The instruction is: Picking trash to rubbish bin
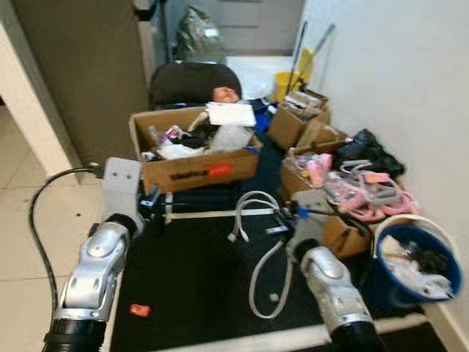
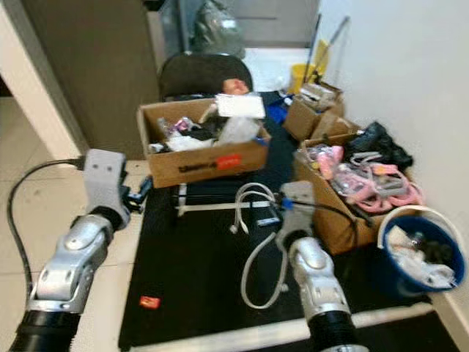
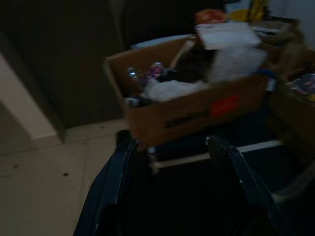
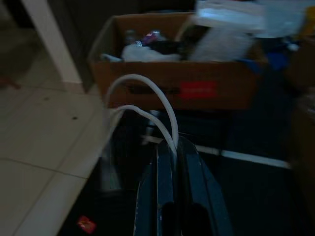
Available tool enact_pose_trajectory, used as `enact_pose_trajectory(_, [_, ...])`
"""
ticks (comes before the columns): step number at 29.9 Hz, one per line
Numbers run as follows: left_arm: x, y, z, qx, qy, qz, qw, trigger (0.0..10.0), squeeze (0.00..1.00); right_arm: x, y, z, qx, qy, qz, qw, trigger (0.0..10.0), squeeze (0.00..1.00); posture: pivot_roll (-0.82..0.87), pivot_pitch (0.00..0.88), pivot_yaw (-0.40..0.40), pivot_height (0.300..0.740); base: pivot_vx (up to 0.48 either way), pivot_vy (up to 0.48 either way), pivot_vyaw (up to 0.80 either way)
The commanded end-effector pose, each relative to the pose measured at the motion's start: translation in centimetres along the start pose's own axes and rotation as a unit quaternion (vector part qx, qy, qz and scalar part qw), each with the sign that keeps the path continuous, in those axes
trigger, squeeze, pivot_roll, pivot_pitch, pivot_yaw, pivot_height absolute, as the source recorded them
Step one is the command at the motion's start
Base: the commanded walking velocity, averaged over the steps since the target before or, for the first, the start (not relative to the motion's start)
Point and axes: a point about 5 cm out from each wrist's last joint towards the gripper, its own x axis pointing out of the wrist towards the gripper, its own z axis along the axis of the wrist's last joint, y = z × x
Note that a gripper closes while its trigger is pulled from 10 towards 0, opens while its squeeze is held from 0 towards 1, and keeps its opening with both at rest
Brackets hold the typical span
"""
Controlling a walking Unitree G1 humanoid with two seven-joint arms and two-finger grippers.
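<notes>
My right gripper [image 1: 281,213] is shut on a white cable [image 1: 253,282], held above the black table top [image 1: 198,279]. The cable loops up past the fingertips and hangs down to the table; in the right wrist view it [image 4: 142,88] arches out from between the closed fingers [image 4: 165,172]. A blue rubbish bin [image 1: 386,287] with a white rim stands to the right of that arm, with trash inside. My left gripper [image 1: 156,204] is open with nothing in it, in front of a cardboard box [image 1: 194,170]; its fingers [image 3: 115,172] stand wide apart. A small red scrap [image 1: 139,310] lies on the table near my left arm.
The cardboard box full of clutter sits ahead, with a dark chair [image 1: 192,82] behind it. More boxes with pink items [image 1: 363,192] line the white wall on the right. A yellow bucket [image 1: 287,84] stands farther back. A dark panel [image 1: 80,73] and tiled floor [image 1: 29,242] are on the left.
</notes>
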Motion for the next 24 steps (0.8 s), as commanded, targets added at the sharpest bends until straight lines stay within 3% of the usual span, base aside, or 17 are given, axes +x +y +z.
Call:
enact_pose_trajectory(1, [-0.13,-0.2,-0.28,0.004,0.008,-0.003,1.0,10.0,0.0,-0.31,-0.44,-0.39,0.002,0.005,-0.006,1.0,10.0,0.0,0.06,0.087,-0.004,0.74,0.398,0.0,0.5])
enact_pose_trajectory(24, [-0.1,-0.12,-0.28,0.008,0.01,-0.004,1.0,10.0,0.0,0.0,-0.93,0.06,0.012,-0.001,-0.02,1.0,10.0,0.0,0.07,0.091,-0.003,0.74,0.396,0.0,0.0])
